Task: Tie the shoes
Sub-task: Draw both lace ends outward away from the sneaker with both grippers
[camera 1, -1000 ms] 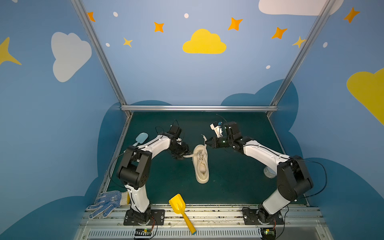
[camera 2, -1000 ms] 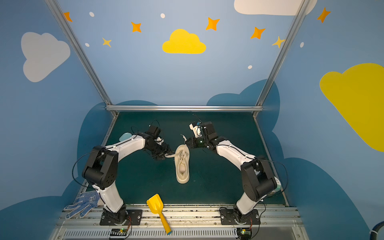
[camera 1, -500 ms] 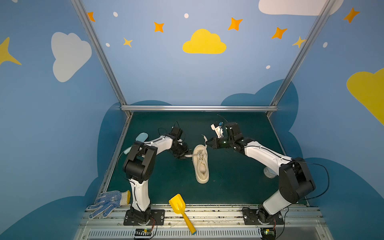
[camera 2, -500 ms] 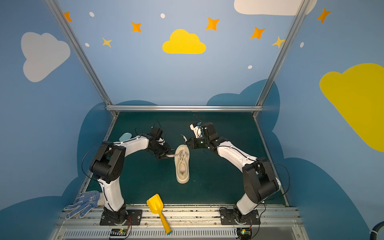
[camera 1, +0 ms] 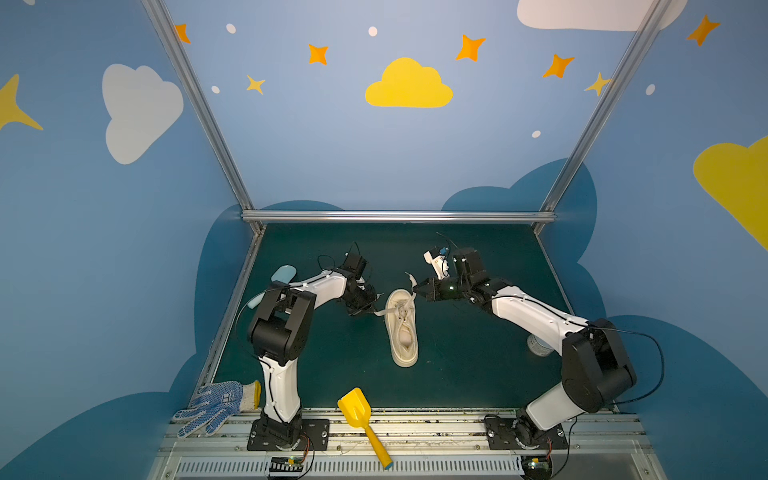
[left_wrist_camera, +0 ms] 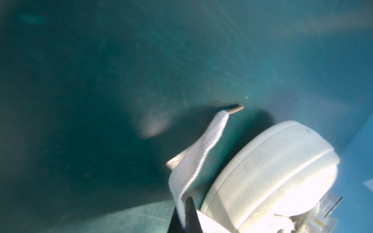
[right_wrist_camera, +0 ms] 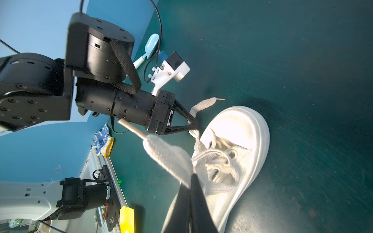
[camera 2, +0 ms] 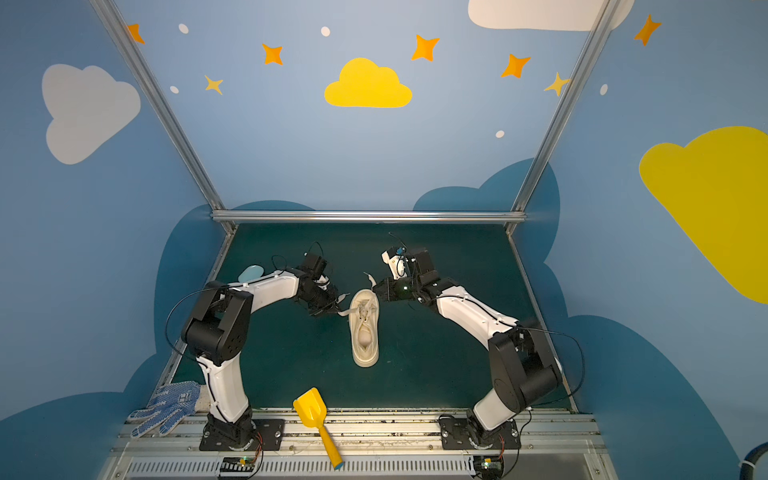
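The cream sneaker (camera 1: 401,328) lies flat on its sole in the middle of the green mat (camera 1: 457,374), toe toward the back wall and heel toward the arm bases, seen alike in both top views (camera 2: 365,328). Its laces are loosely crossed over the tongue, with no bow tied. The left lace end (left_wrist_camera: 203,153) runs off the toe side into the left gripper (camera 1: 371,305), whose fingers are pinched together on it just beside the toe cap (the right wrist view shows the black tips (right_wrist_camera: 194,123) meeting on the flat band). The right lace end (right_wrist_camera: 167,155) rises off the shoe into the right gripper (camera 1: 416,288), likewise clamped on it, its plastic tip sticking out free. Both grippers sit low, either side of the toe. A yellow shovel (camera 1: 357,409) lies at the mat's near edge, a blue-dotted glove (camera 1: 216,405) by the left base.
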Controlling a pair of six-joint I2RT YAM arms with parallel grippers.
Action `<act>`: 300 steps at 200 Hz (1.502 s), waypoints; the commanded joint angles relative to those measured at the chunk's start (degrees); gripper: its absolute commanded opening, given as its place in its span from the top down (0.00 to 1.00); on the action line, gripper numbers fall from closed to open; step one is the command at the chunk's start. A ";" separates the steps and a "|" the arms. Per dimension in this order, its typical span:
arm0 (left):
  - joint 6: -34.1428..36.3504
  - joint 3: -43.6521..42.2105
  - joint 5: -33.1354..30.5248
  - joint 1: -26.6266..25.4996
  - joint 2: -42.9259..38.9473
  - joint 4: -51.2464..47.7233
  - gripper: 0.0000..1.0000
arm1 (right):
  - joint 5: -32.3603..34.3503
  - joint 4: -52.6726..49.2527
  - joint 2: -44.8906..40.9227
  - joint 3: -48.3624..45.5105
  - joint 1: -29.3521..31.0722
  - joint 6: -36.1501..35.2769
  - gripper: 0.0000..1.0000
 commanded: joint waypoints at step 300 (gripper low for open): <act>11.48 -3.62 -4.97 8.05 -24.36 -20.61 0.97 | 36.32 -21.87 -36.98 -25.39 -12.22 11.16 1.00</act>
